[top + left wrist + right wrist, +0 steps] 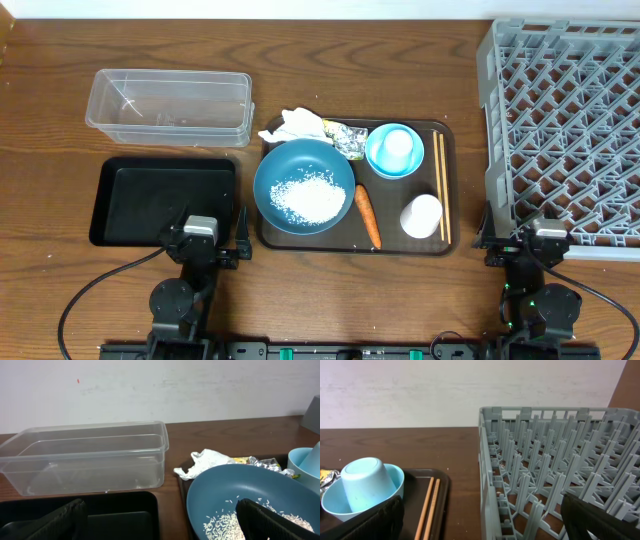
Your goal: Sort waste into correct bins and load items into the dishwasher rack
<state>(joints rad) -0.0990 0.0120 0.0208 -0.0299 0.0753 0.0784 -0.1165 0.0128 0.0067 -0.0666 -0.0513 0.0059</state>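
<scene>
Right, I see the left gripper [210,241] and the right gripper [528,241] both spread wide, empty; the rice [305,196] sits in the dark-blue bowl [281,168] on the brown tray [395,238], carrot [367,216] just beside.

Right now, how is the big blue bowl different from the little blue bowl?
The big bowl is dark blue; the little bowl is light blue. The big bowl holds rice; the little bowl holds a cup. Both sit upright on the brown tray.
</scene>
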